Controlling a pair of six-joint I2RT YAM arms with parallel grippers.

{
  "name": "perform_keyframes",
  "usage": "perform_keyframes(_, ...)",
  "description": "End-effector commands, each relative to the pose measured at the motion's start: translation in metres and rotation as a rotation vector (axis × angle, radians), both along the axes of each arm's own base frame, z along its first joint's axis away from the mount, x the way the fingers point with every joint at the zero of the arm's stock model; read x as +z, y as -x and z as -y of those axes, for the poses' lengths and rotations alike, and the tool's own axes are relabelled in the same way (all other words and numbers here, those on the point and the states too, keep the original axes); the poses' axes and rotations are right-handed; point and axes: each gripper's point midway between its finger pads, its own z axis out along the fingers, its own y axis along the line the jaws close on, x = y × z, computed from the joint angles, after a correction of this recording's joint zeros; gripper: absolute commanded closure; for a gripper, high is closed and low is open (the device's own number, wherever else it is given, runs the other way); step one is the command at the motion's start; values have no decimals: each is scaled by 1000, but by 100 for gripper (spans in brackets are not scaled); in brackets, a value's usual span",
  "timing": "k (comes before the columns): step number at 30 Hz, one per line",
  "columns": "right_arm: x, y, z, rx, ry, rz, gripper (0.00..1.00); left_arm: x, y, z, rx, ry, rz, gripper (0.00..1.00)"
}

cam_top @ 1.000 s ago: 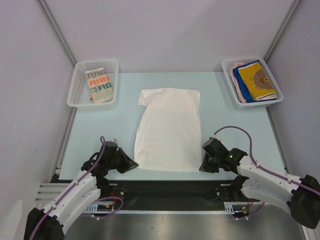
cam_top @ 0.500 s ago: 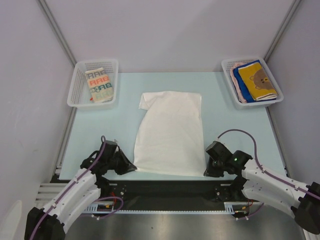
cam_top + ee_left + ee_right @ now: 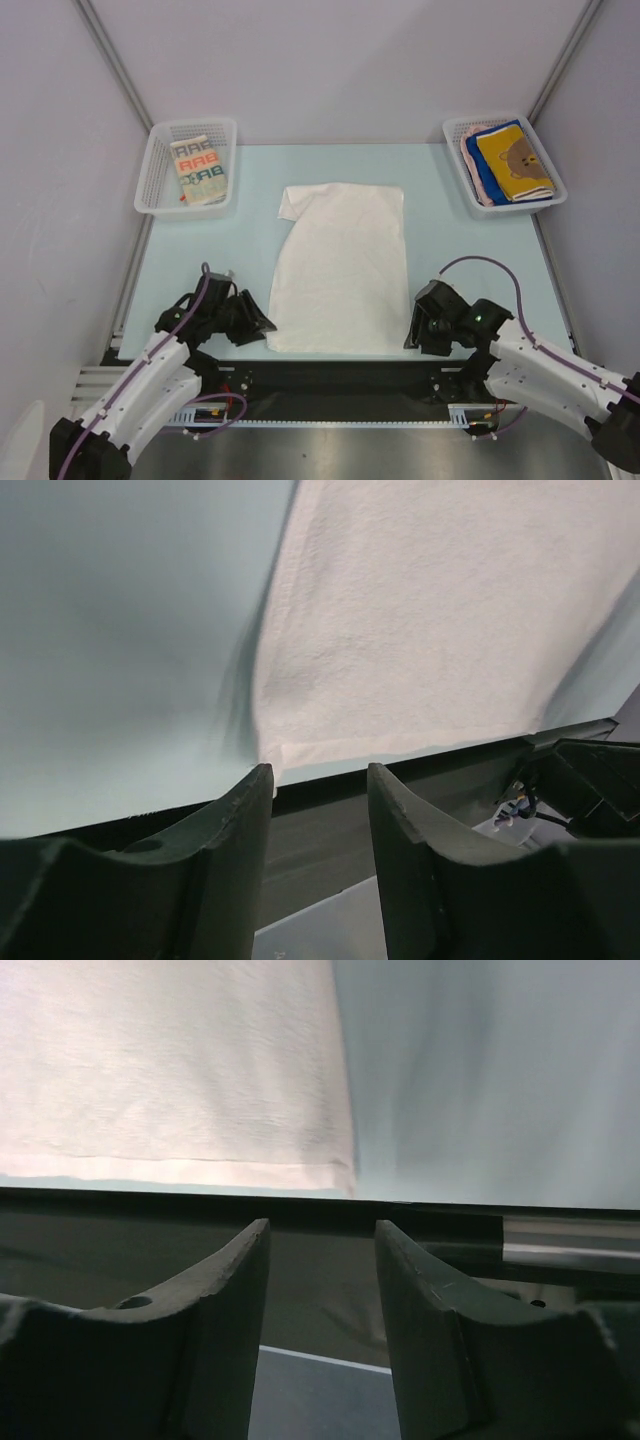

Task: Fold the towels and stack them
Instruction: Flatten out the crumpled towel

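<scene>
Pale blue tabletop (image 3: pixel 200 250) ended at a dark front rail (image 3: pixel 340 372), and both arms sat low against it. A second earlier each pincer had been clamped on a near corner of the white towel (image 3: pixel 340 265). Now the left gripper (image 3: pixel 320 780) stood with its fingers parted and nothing between them, and the towel's near-left corner lay just beyond the tips. The right gripper (image 3: pixel 322 1235) was likewise parted and empty, with the near-right corner flat on the table just ahead of it. From the wrist view it was hard to say whether the left fingertip touched the hem, but no cloth was pinched.

In that same second the towel had been drawn toward the arms. Its near hem had reached the table's front edge, and its far hem had slipped a little nearer too. It lay spread lengthwise in the middle of the table, mostly smooth, with the far-left corner turned over on itself.

I judged this the end of the pull-flat step: the towel was laid out and released but not yet folded. That tucked corner probably wanted straightening before a clean fold.

Farther back, the left basket (image 3: pixel 160 165) held the folded lettered towel (image 3: pixel 200 170). The right basket (image 3: pixel 455 150) held the bear towel (image 3: pixel 515 160) on top of a blue towel (image 3: pixel 483 175), with a pinkish towel (image 3: pixel 468 160) at the side.
</scene>
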Motion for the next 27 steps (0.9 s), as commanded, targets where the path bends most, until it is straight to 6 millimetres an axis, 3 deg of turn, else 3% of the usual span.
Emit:
perform_keyframes(1, 44, -32, -16, -12, -56, 133, 48, 28, -28, 0, -39, -29, 123, 52)
perform_keyframes(2, 51, -45, -18, -24, -46, 159, 49, 44, -45, -1, -22, -50, 182, 52)
perform_keyframes(3, 58, -66, -16, -67, -48, 190, 51, 45, -57, -3, -12, -81, 181, 52)
perform_keyframes(4, 88, -96, -35, -67, -153, 269, 56, 70, -86, 3, 1, -64, 291, 52)
perform_keyframes(5, 84, -117, -38, -42, -141, 260, 60, 81, -106, 3, 28, -72, 347, 53)
perform_keyframes(6, 91, -148, -28, -109, -163, 282, 60, 79, -126, 3, 49, -92, 346, 53)
perform_keyframes(7, 105, -178, -26, -135, -172, 342, 60, 114, -161, 8, 87, -79, 471, 53)
perform_keyframes(8, 114, -214, -25, -136, -138, 363, 61, 122, -182, 8, 107, -96, 515, 52)
perform_keyframes(9, 125, -242, -9, -186, -119, 409, 60, 133, -205, 2, 148, -142, 578, 52)
perform_keyframes(10, 133, -272, -4, -206, -106, 474, 60, 145, -238, 3, 177, -178, 635, 50)
perform_keyframes(12, 133, -327, 13, -245, -65, 510, 59, 160, -276, -2, 220, -222, 727, 48)
perform_keyframes(14, 134, -363, 19, -257, -75, 526, 58, 153, -315, 4, 215, -204, 720, 47)
perform_keyframes(15, 119, -386, 15, -245, -98, 496, 57, 150, -331, 5, 196, -178, 727, 48)
perform_keyframes(16, 118, -401, 22, -263, -107, 507, 57, 168, -352, 8, 203, -171, 766, 47)
perform_keyframes(17, 110, -412, 23, -270, -104, 493, 55, 137, -369, 15, 164, -174, 705, 47)
perform_keyframes(18, 99, -431, 23, -272, -108, 479, 55, 134, -382, 20, 143, -167, 704, 48)
perform_keyframes(19, 86, -438, 28, -281, -110, 442, 54, 152, -400, 30, 108, -145, 735, 48)
perform_keyframes(20, 78, -445, 30, -284, -118, 419, 53, 113, -414, 33, 84, -156, 663, 48)
perform_keyframes(21, 88, -458, 24, -269, -155, 437, 53, 107, -421, 34, 76, -151, 644, 47)
perform_keyframes(22, 66, -464, 23, -265, -160, 398, 52, 114, -435, 37, 70, -134, 664, 46)
perform_keyframes(23, 65, -469, 22, -261, -165, 402, 51, 94, -444, 37, 68, -145, 636, 46)
perform_keyframes(26, 56, -482, 19, -252, -174, 395, 47, 91, -459, 33, 64, -153, 644, 44)
perform_keyframes(27, 55, -482, 15, -243, -190, 387, 47, 78, -463, 31, 60, -155, 623, 44)
